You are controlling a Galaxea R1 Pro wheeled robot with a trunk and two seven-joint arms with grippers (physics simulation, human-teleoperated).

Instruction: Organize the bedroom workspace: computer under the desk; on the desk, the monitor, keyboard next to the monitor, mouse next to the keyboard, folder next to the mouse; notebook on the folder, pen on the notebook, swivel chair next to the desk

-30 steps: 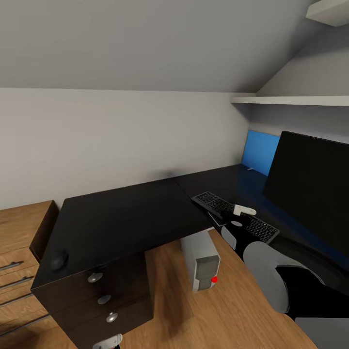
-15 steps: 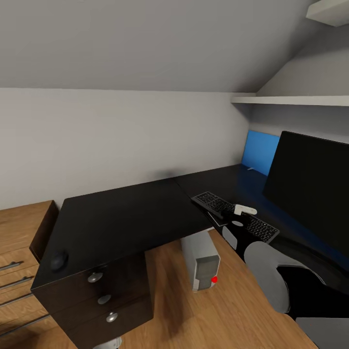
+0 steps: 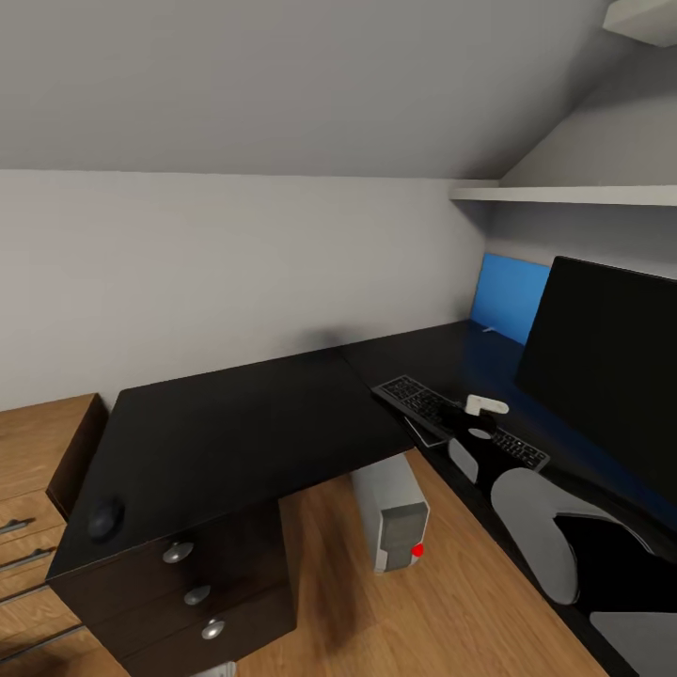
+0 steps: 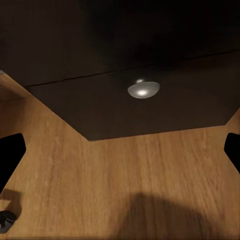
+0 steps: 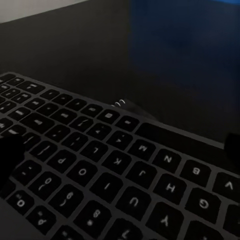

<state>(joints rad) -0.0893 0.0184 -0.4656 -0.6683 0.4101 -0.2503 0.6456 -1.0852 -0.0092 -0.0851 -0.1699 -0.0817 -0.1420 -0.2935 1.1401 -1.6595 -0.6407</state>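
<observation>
My right claw (image 3: 467,420) hangs over the keyboard (image 3: 458,420), which lies on the desk (image 3: 244,423) just left of the monitor (image 3: 611,362); its fingers are spread, gripping nothing. My left claw faces a drawer knob (image 4: 143,89), jaws wide, empty. Mouse (image 3: 105,516): desk's near left corner. Computer (image 3: 393,511): under the desk.

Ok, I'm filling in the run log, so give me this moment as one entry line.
right gripper: open over keyboard | keyboard: on desk beside monitor | mouse: near left desk corner | computer: under desk
</observation>
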